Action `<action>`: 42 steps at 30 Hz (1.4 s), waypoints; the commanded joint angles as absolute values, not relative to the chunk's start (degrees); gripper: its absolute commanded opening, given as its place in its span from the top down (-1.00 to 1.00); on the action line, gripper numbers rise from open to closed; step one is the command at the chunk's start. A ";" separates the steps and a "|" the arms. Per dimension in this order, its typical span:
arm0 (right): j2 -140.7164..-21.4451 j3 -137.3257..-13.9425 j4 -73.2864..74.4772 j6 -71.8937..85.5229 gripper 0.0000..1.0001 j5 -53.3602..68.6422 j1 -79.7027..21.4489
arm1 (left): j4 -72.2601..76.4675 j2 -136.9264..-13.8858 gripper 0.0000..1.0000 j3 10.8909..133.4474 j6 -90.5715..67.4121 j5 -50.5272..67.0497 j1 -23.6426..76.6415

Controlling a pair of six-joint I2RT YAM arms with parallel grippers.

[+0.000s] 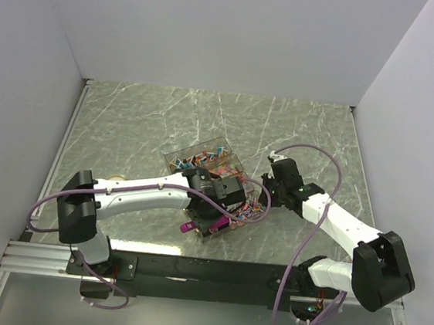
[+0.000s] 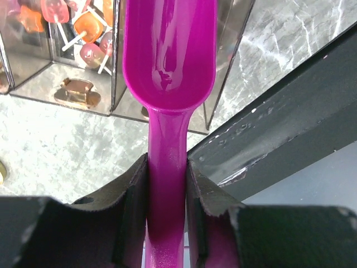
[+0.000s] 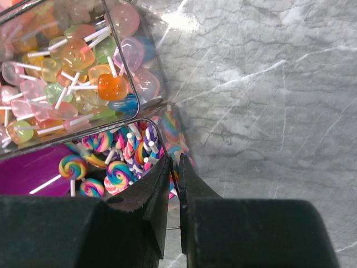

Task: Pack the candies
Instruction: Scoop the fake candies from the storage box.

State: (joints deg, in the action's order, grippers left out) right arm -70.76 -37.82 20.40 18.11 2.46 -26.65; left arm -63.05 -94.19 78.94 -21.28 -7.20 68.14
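– Fingers [image 2: 131, 190] of the left hand [image 2: 166, 167] sat closest, didn't they? What were they doing?

– They were clamped from both sides on the handle of a magenta scoop [image 2: 170, 50]. Its bowl pointed away from the wrist, up against the near side of a clear divided box [image 1: 201, 161], and it looked bare, with no sweet in it.

– And the candies?

– All the candies [image 3: 78, 67] I could find lay inside the box. Round translucent lollipops filled one compartment and swirled ones [image 3: 120, 167] filled the next. None lay loose on the counter [image 3: 268, 100] that I could see.

– What about the right hand [image 3: 174, 181]?

– It was nearly closed at the corner by the swirled ones. A thin clear wall seemed to run between its fingers, so I took it to be pinching the box.

– Which step was that, then?

– The scooping, I'd judge, at its start: tool in hand, box steadied, nothing lifted yet.

– What did the next move call for?

– Probably tipping the lip of the scoop down into one compartment and sliding it under the pile. The sticks lay crossed, so a shallow, slow push would catch fewer of them. The right hand would need to keep the box from skidding. Where the load should go, I couldn't tell.
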 commanded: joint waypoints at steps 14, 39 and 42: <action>-72.25 -40.43 22.06 18.37 1.00 0.09 -28.04 | -66.27 -94.13 0.99 80.42 -17.67 -4.93 67.06; -72.25 -39.20 16.88 22.49 1.00 7.46 -29.71 | -59.95 -110.83 0.99 99.76 -13.80 -4.48 67.85; -72.42 -38.67 15.30 23.90 1.00 9.48 -30.06 | -56.17 -109.52 0.99 99.41 -13.62 -4.92 68.82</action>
